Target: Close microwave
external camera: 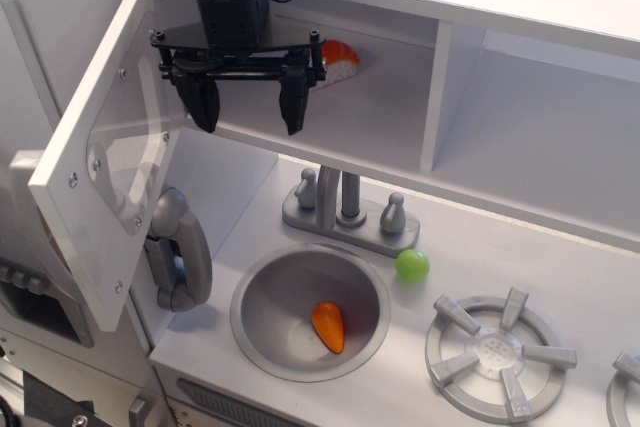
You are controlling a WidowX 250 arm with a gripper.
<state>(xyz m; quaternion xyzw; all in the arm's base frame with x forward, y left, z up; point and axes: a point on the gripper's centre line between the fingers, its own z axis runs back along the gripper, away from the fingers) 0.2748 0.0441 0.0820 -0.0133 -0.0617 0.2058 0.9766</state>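
The microwave (400,117) is the white upper compartment of the toy kitchen. Its white door (75,207) with a clear window (130,172) stands wide open, swung out to the left with its inner face towards the camera. An orange and white toy (340,59) lies inside at the back. My black gripper (248,109) hangs in front of the compartment's left end, just right of the door's hinge side. It is open and empty, with its left finger (205,107) close to the door's window and apart from it.
A grey curved handle piece (182,252) sits below the door on the side wall. A round sink (262,292) holds an orange toy (329,325). A grey faucet (345,209), a green ball (412,265) and a grey burner (500,352) are on the counter.
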